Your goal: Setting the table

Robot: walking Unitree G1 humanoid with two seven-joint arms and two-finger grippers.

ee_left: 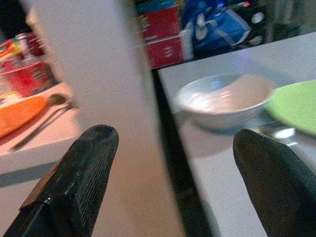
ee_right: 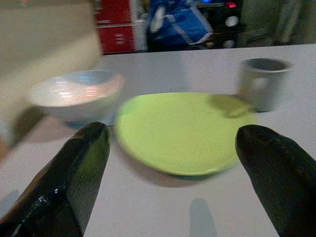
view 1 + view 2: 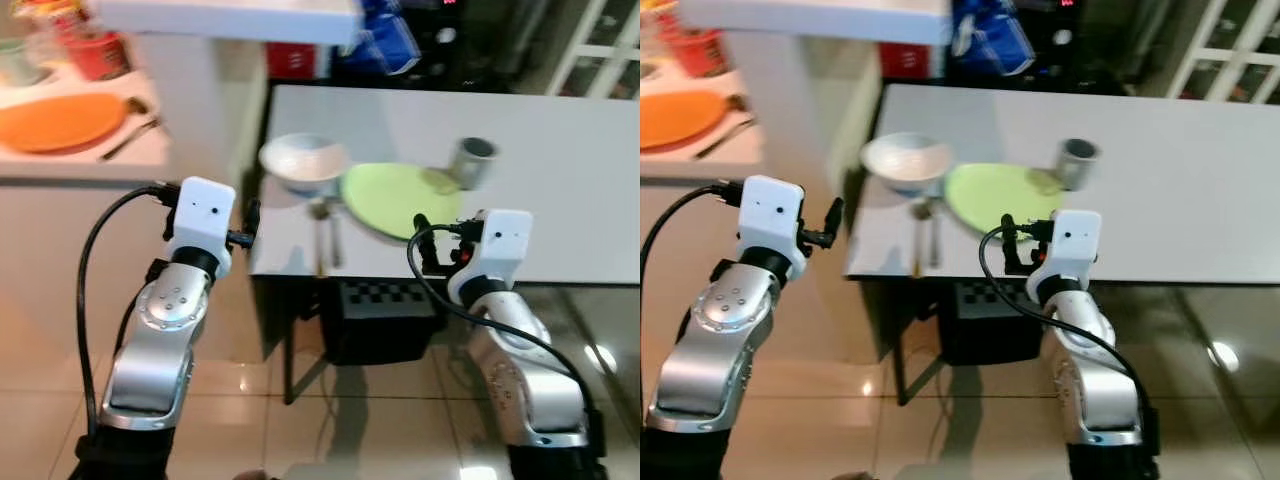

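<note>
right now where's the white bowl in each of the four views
Left eye view: white bowl at the table's near left corner, left of the green plate.
Right eye view: same corner, a spoon just in front.
Left wrist view: right of centre, seen between the open left pincer's fingers.
Right wrist view: left of centre.
Shared landmark: the green plate, always beside the bowl.

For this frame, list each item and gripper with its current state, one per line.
Left gripper: open, empty, short of the table edge.
Right gripper: open, empty, facing the green plate.
White bowl: upright, looks empty.
Green plate: flat, bare.
Grey cup: upright.
Spoon: flat beside the bowl.
Orange plate: flat on the counter.
</note>
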